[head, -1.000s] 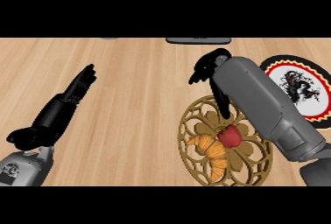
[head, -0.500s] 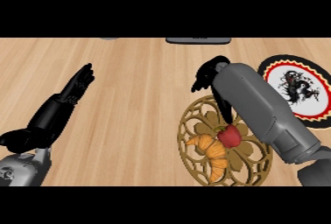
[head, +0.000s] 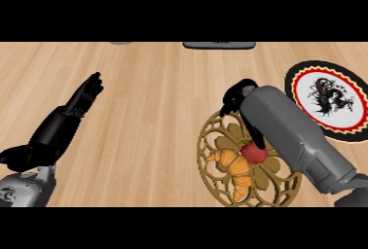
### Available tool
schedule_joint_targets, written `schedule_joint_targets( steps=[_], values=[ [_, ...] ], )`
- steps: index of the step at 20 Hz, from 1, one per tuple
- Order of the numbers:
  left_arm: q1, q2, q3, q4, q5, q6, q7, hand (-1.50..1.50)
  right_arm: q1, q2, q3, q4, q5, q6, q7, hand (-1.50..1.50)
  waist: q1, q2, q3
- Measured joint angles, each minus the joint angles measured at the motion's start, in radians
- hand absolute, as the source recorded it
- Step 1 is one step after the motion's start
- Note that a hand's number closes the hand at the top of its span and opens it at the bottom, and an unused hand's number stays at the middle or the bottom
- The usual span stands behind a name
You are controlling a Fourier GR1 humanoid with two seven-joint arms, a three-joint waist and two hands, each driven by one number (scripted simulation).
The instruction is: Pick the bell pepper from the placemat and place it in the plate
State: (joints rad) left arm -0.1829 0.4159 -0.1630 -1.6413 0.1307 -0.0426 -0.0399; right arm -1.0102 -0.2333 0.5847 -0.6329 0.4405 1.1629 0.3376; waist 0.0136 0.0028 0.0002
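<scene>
Right hand (head: 237,95) is set over the upper part of the round lattice placemat (head: 203,151), its tip meeting the red bell pepper (head: 254,153). The pepper lies near the placemat's middle, touching a croissant (head: 229,161) on its left. Whether the hand is closed on the pepper cannot be told, since the grey forearm hides much of it. The grasp is judged to be the step in hand, with the pepper apparently not yet lifted. Next, a hold must be secured and the pepper raised and carried to the dragon-patterned plate (head: 297,95), just up and right of the placemat. Well left of the placemat, the left hand (head: 75,104) is held open, at rest.
</scene>
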Motion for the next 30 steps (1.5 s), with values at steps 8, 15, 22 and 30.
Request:
schedule_joint_targets(
  steps=[8, 15, 22, 30],
  values=[
    [0.017, -0.01, 0.026, -0.009, -0.014, -0.025, -0.001, 0.0, 0.08, -0.012, 0.033, -0.078, 0.029, 0.011, -0.007, -1.5, -0.005, -0.014, -0.005],
    [0.023, -0.018, 0.044, -0.021, -0.018, -0.042, 0.012, 0.0, 0.144, -0.037, 0.068, -0.166, 0.052, 0.01, -0.013, -1.5, -0.007, -0.023, -0.007],
    [0.012, -0.026, 0.054, -0.019, -0.022, -0.053, 0.026, 0.0, 0.184, -0.094, 0.128, -0.271, 0.087, -0.008, -0.081, 1.5, -0.001, -0.023, -0.008],
    [0.022, -0.039, 0.068, -0.007, -0.04, -0.031, 0.036, 0.0, 0.341, -0.218, 0.215, -0.571, 0.186, -0.288, -0.223, 1.5, -0.057, -0.035, -0.002]
  ],
)
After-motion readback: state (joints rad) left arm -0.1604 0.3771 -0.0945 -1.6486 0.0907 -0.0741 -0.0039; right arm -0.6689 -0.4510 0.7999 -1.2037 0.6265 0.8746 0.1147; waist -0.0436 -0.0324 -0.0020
